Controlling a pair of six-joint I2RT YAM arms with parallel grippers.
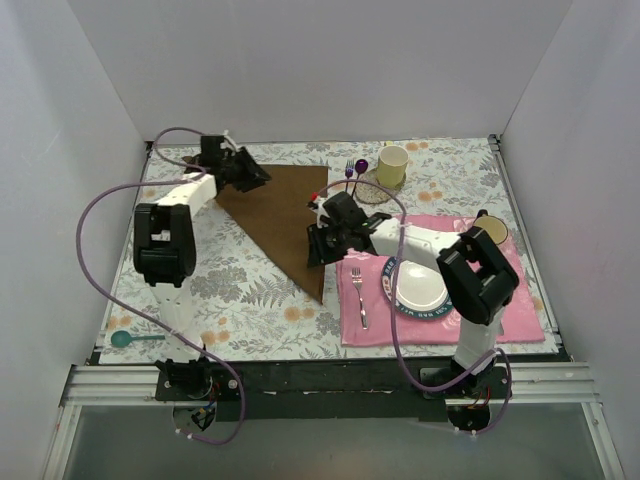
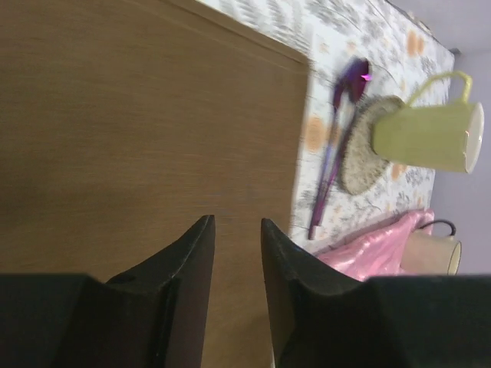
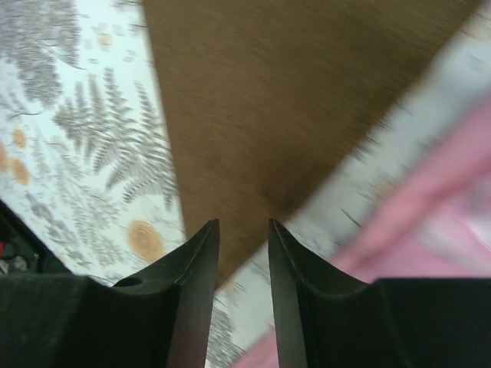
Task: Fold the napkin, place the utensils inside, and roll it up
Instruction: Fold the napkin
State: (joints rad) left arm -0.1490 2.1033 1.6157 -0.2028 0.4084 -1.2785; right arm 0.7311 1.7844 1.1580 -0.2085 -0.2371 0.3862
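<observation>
Top external view: one brown napkin [image 1: 285,215], folded to a triangle, at table centre.
The left gripper [image 2: 236,222] is at its 10 o'clock corner and the right gripper [image 3: 242,224] at its 4 o'clock edge. The wrist views show both finger pairs parted, grasping nothing. Only the top view shows the silver fork [image 1: 357,295], teal spoon [image 1: 125,338] and plate [image 1: 420,288]. There are two forks, two spoons and two mugs.

The left gripper [image 1: 248,174] is stretched far forward on its own side and the right gripper [image 1: 322,246] is turned inward toward the middle, each with jaws narrowly parted and nothing between them.
</observation>
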